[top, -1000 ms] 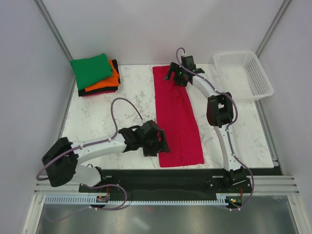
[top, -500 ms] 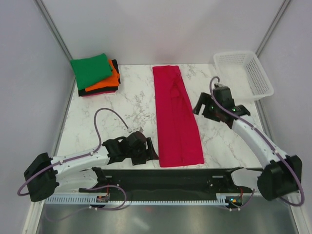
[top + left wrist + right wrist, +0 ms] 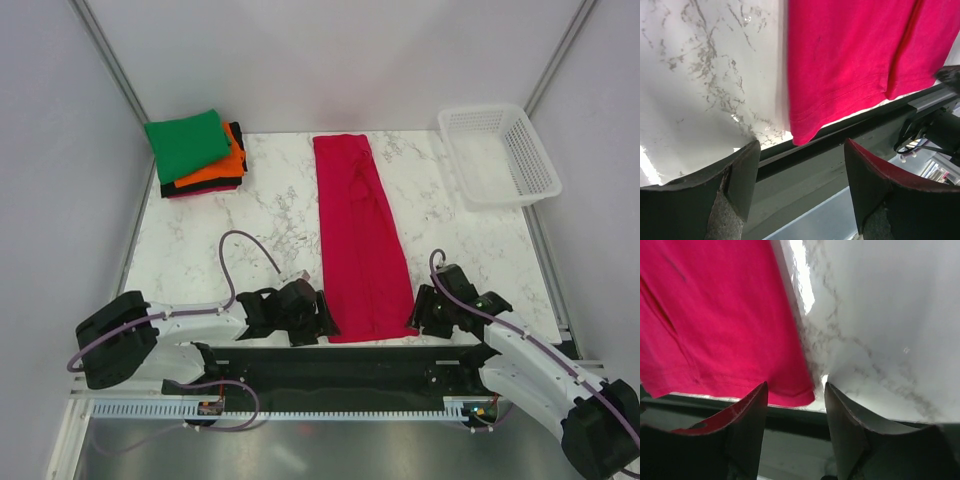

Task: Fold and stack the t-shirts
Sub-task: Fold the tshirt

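The crimson-pink t-shirt [image 3: 358, 230] lies folded into a long strip down the middle of the marble table [image 3: 210, 240]. My left gripper [image 3: 323, 318] is low at the strip's near left corner, open, with nothing in it. My right gripper [image 3: 418, 314] is at the near right corner, also open and empty. The left wrist view has the shirt's hem [image 3: 840, 100] just beyond my left gripper [image 3: 801, 150]. In the right wrist view the shirt's corner [image 3: 790, 390] sits between the tips of my right gripper [image 3: 796, 390]. Folded green [image 3: 187, 143], orange [image 3: 228, 165] and black [image 3: 195, 187] t-shirts are stacked at the back left.
A white lattice basket [image 3: 520, 150] stands at the back right corner. The table's near edge and the black mounting rail [image 3: 330, 362] run directly under both grippers. Grey walls close in the left, right and back sides.
My right arm swung from the shirt's far end back to its near right corner, and its jaws narrowed. My left gripper shifted to the near left corner. The shirt has not moved.
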### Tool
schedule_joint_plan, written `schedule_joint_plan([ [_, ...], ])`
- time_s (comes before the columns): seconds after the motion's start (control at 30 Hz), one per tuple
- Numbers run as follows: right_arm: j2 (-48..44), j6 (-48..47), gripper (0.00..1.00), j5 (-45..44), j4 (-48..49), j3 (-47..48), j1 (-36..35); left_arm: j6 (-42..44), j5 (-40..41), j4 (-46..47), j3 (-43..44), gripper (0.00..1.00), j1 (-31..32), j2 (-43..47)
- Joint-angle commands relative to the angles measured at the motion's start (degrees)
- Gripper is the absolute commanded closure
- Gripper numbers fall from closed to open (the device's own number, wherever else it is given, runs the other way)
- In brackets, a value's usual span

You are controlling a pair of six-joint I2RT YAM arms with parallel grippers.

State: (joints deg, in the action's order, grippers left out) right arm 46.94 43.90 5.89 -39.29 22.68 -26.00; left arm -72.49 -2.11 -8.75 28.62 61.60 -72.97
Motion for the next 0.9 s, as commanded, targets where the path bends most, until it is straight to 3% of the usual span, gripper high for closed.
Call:
schedule_joint_plan([
  [0.0, -0.97, 4.7, 0.43, 1.23, 2.55, -3.42, -2.21, -2.92, 0.88, 2.95, -0.76, 0.27, 0.62, -1.3],
  [0.17, -1.67, 6.29, 0.52, 0.26, 3.52, -4.83, -4.5, -3.54, 1.84, 4.01, -1.46, 0.35, 0.62, -2.0],
  [0.27, -1.85, 6.11, 0.63, -0.35, 3.69, -5.27, -4.59, -3.01, 1.93, 4.62, -0.94, 0.48, 0.62, -3.14],
  [0.4, -2.73, 5.85, 0.89, -0.44, 3.26, -5.19, -4.76, -1.52, 4.48, 4.62, 0.03, 0.8, 0.62, -4.2],
  [0.5, -3.96, 5.76, 0.98, 0.7, 3.16, -5.97, -4.94, -0.2, 4.74, 3.83, 0.56, 0.95, 0.62, -3.94],
  [0.87, -10.9, 10.15, 1.0, 1.67, -2.72, -4.14, -9.68, -2.57, 6.67, -0.37, -2.52, 0.98, 2.73, 7.83],
])
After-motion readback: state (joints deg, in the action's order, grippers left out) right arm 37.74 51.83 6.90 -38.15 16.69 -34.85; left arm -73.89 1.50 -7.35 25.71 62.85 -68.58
